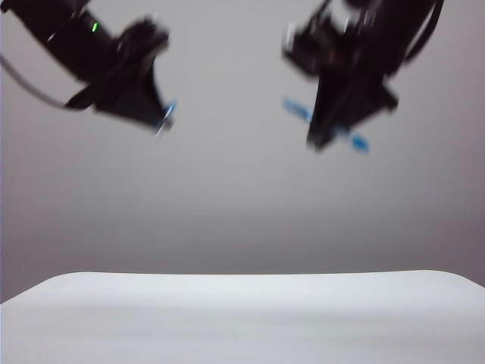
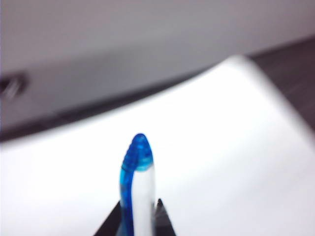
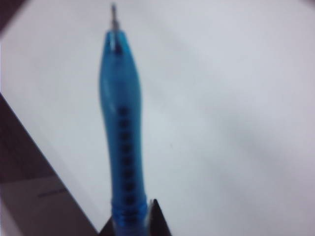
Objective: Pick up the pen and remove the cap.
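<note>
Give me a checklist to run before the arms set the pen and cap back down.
1. Cap off the pen: ok. The cap sits in the left gripper, the pen in the right gripper, held apart above the table.
2. Left gripper shut on the cap: ok, fingers close at its base in the left wrist view.
3. Right gripper shut on the pen: ok, bare tip showing.
4. Room on the table below: ok in the part shown.
5. Steady picture: not ok, both arms look blurred.
</note>
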Robot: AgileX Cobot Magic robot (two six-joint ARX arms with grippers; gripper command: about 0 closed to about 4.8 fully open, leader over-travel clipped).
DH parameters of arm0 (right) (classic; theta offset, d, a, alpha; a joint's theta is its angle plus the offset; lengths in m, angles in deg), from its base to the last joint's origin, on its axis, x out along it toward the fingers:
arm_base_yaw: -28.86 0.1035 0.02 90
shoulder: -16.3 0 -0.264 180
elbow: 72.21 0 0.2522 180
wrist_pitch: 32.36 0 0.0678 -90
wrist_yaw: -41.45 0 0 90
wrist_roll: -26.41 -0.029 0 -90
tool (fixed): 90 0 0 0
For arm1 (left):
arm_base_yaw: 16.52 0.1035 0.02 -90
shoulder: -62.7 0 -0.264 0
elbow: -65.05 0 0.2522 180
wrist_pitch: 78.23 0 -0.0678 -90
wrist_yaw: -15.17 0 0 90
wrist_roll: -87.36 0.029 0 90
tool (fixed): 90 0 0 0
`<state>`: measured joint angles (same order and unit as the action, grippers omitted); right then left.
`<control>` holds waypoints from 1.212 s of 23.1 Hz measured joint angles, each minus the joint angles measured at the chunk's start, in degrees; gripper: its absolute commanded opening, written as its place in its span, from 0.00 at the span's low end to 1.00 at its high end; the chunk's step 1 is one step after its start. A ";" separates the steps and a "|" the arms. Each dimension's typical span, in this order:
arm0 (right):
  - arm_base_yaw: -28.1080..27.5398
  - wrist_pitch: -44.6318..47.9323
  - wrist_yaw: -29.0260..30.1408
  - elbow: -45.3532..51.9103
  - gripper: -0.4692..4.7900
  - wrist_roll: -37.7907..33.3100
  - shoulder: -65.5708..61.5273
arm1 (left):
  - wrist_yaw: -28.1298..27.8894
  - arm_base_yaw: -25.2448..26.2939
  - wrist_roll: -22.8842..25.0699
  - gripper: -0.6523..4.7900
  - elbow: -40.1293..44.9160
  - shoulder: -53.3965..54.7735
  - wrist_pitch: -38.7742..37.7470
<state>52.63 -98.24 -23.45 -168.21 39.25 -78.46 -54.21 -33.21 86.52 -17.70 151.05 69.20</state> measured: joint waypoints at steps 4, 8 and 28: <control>0.02 4.59 -5.25 1.51 0.08 0.04 -8.98 | -5.14 0.52 1.73 0.16 0.00 3.39 -11.80; -0.24 7.19 -10.62 3.13 0.08 0.02 -18.88 | -5.55 -0.13 3.08 0.16 0.00 11.41 -20.09; -5.64 15.30 -17.70 9.46 0.08 -0.33 -23.87 | -11.85 -0.46 4.63 0.18 0.00 26.40 -21.05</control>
<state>46.99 -82.94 -41.15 -158.74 38.93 -102.33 -66.05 -33.67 91.16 -17.70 177.46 48.15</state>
